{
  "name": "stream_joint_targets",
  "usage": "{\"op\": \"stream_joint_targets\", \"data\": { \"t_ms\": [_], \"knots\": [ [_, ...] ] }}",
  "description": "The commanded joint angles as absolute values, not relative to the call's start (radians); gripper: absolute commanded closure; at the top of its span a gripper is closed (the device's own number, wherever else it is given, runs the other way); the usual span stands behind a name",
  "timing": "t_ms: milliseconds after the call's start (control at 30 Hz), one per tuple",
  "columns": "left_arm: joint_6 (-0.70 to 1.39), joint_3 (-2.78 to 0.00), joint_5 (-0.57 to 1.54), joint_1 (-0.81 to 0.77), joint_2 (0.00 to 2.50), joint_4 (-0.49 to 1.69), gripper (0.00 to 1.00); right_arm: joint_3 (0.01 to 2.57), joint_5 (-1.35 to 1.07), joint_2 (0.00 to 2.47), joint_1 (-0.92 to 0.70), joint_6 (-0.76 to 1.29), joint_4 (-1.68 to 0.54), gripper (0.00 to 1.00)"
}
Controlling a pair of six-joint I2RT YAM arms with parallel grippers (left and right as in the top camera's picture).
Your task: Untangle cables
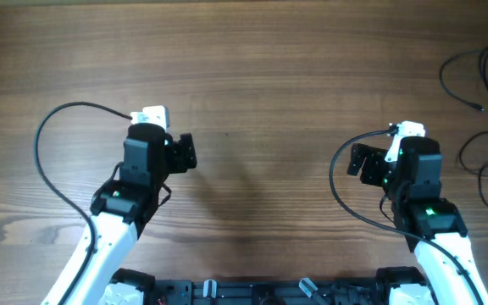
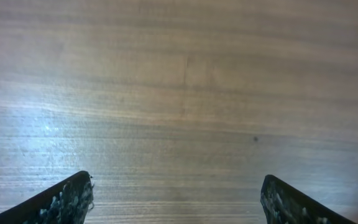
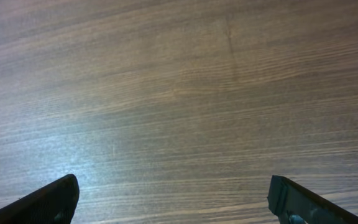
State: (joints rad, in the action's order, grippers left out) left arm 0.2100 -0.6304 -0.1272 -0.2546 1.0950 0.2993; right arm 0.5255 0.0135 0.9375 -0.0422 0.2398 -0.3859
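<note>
Across the wooden desk (image 1: pixel 252 59), we see left end effector (image 1: pixel 185 152) and right end effector (image 1: pixel 361 163) both spread wide, cables (image 1: pixel 481 107) well right of the latter.

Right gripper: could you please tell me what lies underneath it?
Under the right gripper only bare wooden table shows between its open fingers. Overhead, the arm hides that spot.
</note>
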Motion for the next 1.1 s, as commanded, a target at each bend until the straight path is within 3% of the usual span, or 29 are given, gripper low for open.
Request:
{"op": "stream_joint_targets", "data": {
  "t_ms": [0, 300, 700, 1067],
  "knots": [
    [0.187, -0.619, -0.095, -0.251, 1.113, 0.263, 0.11, 0.527, -0.014, 0.978, -0.04, 0.22, -0.384, 0.0],
    [0.123, -0.619, -0.086, -0.251, 1.113, 0.356, 0.12, 0.563, -0.07, 0.964, -0.043, 0.148, -0.35, 0.0],
    [0.164, -0.619, -0.2, -0.251, 1.113, 0.36, 0.03, 0.59, -0.126, 0.965, -0.043, 0.063, -0.316, 0.0],
    [0.165, -0.619, -0.136, -0.251, 1.113, 0.391, 0.0, 0.59, -0.12, 0.965, -0.043, 0.157, -0.416, 0.0]
  ]
}}
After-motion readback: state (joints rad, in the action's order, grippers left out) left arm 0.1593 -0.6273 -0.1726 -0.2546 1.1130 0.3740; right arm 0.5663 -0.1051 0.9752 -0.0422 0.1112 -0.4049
